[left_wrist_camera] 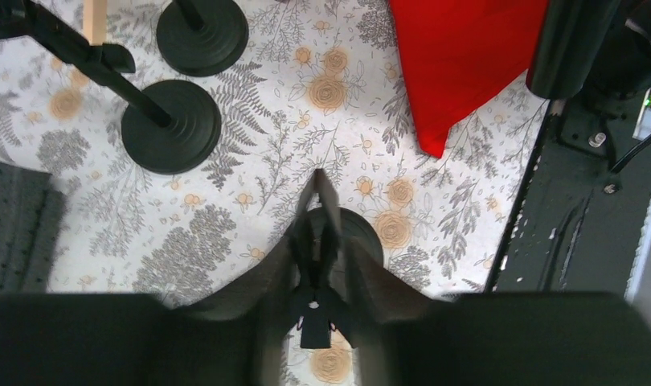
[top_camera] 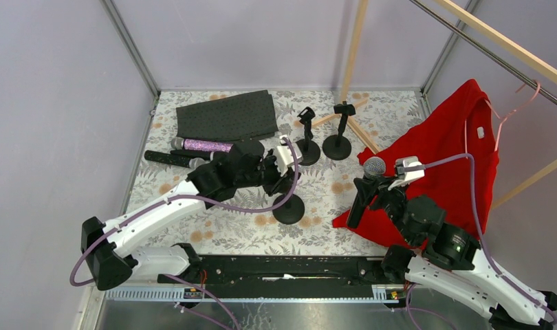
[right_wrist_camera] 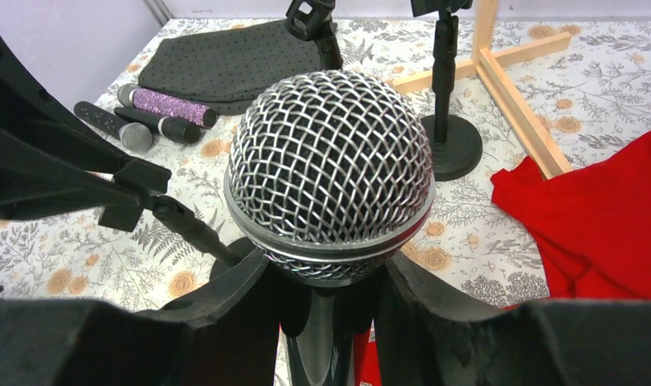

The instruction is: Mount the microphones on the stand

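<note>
Over the floral table (top_camera: 221, 234), by the red shirt (top_camera: 454, 151), I have the right gripper (right_wrist_camera: 326, 291) clenched on a black microphone (right_wrist_camera: 330, 161) under its mesh head, the left gripper (top_camera: 282, 165) clamped on the near stand (top_camera: 288, 208), and the purple glitter microphone (top_camera: 207, 146) lying beside the grey cloth (top_camera: 227, 115).

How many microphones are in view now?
4. One microphone is held upright by the right arm's fingers; one purple microphone and two black microphones lie together, far left. More may be hidden.
</note>
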Controlling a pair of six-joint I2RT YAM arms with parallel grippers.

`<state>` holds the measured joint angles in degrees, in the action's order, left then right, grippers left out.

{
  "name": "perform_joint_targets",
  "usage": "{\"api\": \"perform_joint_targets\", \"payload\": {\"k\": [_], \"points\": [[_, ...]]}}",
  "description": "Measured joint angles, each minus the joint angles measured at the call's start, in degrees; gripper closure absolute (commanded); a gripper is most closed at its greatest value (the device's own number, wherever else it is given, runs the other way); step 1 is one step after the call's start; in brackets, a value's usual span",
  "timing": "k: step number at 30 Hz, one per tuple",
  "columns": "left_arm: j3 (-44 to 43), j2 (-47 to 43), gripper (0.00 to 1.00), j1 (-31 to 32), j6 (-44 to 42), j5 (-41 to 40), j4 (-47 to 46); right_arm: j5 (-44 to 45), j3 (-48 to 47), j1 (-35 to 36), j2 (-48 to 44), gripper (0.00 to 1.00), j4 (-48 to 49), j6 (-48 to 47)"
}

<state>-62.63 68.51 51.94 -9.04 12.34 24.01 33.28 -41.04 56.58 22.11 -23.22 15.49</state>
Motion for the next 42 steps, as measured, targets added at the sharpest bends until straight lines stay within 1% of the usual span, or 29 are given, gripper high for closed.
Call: {"api": "perform_joint_targets", "payload": {"k": [1, 2, 3, 6, 9, 14, 18, 19, 23, 25, 30, 33, 36, 40, 42], "points": [[0.52, -0.39, 0.42, 0.0, -0.09, 0.11, -0.55, 0.0, 0.11, 0.0, -0.37, 1.0, 0.28, -0.24], [0.94, -0.61, 0.25, 0.02, 0.09, 0.46, -0.87, 0.0, 0.2, 0.0, -0.66, 1.0, 0.52, -0.42], [1.29, -0.74, 0.2, 0.02, 0.04, 0.74, -1.07, 0.0, 0.2, 0.0, -0.85, 1.0, 0.74, -0.63], [2.38, -1.01, 0.15, 0.09, 0.2, 1.27, -1.42, -0.04, 0.22, 0.0, -1.05, 1.0, 1.4, -1.27], [4.31, -1.99, 0.12, 0.13, 0.48, 1.46, -2.32, -0.72, 0.22, 0.0, -1.05, 1.0, 1.99, -2.12], [9.99, -4.85, 0.11, 0.13, 1.14, 1.44, -7.96, -3.08, 0.22, 0.0, -0.81, 1.0, 3.28, -3.78], [18.53, -10.08, 0.11, 0.13, 2.03, 1.42, -17.35, -5.49, 0.2, 0.0, 0.15, 1.0, 4.09, -5.42], [21.55, -11.93, 0.11, 0.13, 2.1, 1.36, -21.35, -6.34, 0.2, 0.0, 0.48, 1.0, 4.37, -5.95], [31.39, -17.42, 0.12, 0.13, 1.77, 1.07, -34.01, -11.63, 0.07, 0.0, 2.36, 1.0, 5.46, -8.87], [34.1, -18.6, 0.12, 0.13, 1.73, 0.96, -38.1, -14.99, -0.07, 0.0, 3.43, 1.0, 6.45, -10.91], [37.75, -18.91, 0.12, 0.13, 2.01, 0.98, -46.01, -22.53, -2.99, 0.0, 7.76, 1.0, 7.74, -17.18], [39.63, -18.91, 0.1, 0.13, 2.62, 0.74, -50.93, -25.16, -5.99, 0.0, 11.32, 1.0, 8.02, -20.17], [42.12, -18.91, 0.1, 0.13, 3.78, -1.53, -56.41, -26.8, -8.02, 0.0, 14.4, 1.0, 8.98, -22.47], [45.33, -18.45, 0.12, 0.13, 4.66, -4.22, -63.49, -27.45, -8.13, 0.0, 16.0, 1.0, 10.67, -24.59], [46.21, -17.73, 0.13, 0.13, 4.87, -4.72, -65.61, -27.56, -8.13, 0.0, 16.57, 1.0, 11.78, -25.7]]}}
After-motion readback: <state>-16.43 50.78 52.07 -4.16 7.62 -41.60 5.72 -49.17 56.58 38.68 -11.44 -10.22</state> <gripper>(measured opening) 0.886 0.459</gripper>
